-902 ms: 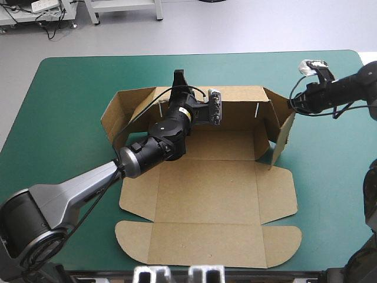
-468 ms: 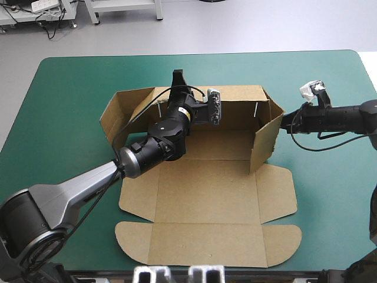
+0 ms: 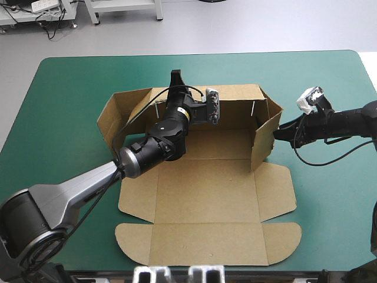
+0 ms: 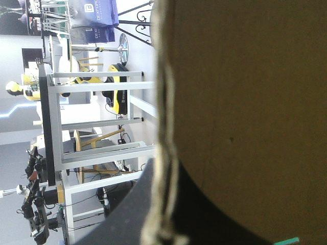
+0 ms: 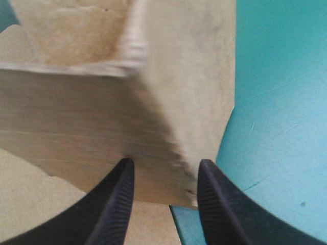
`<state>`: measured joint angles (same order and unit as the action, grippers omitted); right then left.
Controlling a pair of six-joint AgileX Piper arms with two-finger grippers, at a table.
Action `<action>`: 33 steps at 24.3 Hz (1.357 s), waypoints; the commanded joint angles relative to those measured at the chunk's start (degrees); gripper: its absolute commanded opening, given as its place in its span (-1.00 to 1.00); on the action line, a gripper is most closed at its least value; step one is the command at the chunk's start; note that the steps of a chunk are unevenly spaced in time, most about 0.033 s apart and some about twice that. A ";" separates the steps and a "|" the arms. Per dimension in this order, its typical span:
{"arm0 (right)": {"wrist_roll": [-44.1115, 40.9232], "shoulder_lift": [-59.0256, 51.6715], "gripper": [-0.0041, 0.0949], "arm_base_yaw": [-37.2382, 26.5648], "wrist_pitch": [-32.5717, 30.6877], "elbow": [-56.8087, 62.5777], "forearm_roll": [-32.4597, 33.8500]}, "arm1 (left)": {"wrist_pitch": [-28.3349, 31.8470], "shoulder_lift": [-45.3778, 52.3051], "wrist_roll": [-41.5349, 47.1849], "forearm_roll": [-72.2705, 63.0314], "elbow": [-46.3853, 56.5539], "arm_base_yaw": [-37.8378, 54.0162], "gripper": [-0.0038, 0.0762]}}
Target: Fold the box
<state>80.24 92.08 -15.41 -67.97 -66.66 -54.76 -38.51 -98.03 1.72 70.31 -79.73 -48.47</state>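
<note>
The brown box [image 3: 206, 188] lies in the middle of the teal-green table with its back wall [image 3: 235, 109] raised. My left gripper [image 3: 177, 82] is shut on the top edge of that wall; in the left wrist view the board [image 4: 245, 102] fills the space between the black fingers [image 4: 127, 214]. The right end flap [image 3: 265, 135] stands upright, angled inward. My right gripper [image 3: 280, 132] is against its outer face. In the right wrist view that gripper [image 5: 163, 166] is open, with the flap [image 5: 179, 92] just ahead of its fingertips.
The left end flap [image 3: 109, 121] leans outward. The base, front panel and the lid with rounded tabs [image 3: 206, 242] lie flat toward the table's front edge. Bare teal-green cover [image 3: 336, 194] stretches right of the box and along the far side.
My right gripper has come down and moved left against the right end flap, which has swung from leaning outward to upright and inward. The left arm has held still.
</note>
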 commanded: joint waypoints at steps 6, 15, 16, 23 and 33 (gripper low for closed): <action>7.23 -2.52 0.02 -0.12 -0.64 -1.18 -4.94 | 0.82 3.09 0.38 2.30 -1.54 -0.46 -0.93; 11.30 -2.06 0.02 10.15 7.37 -1.18 -8.04 | 2.35 3.09 0.38 2.30 -1.54 -0.57 -0.93; 11.17 -2.06 0.02 10.75 8.12 -1.18 -9.36 | 2.35 3.09 0.38 2.30 -1.54 -0.57 -0.93; 11.17 -2.06 0.01 11.05 12.26 -1.18 -16.98 | 2.62 3.09 0.38 2.19 -1.54 -0.57 -0.93; 11.48 -2.06 -0.81 16.30 23.73 -1.18 -17.36 | 3.78 3.09 0.38 -0.43 -1.54 -0.57 -0.93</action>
<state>91.09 92.18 -0.98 -46.05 -66.20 -67.31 -38.20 -98.03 1.47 69.81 -79.73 -48.52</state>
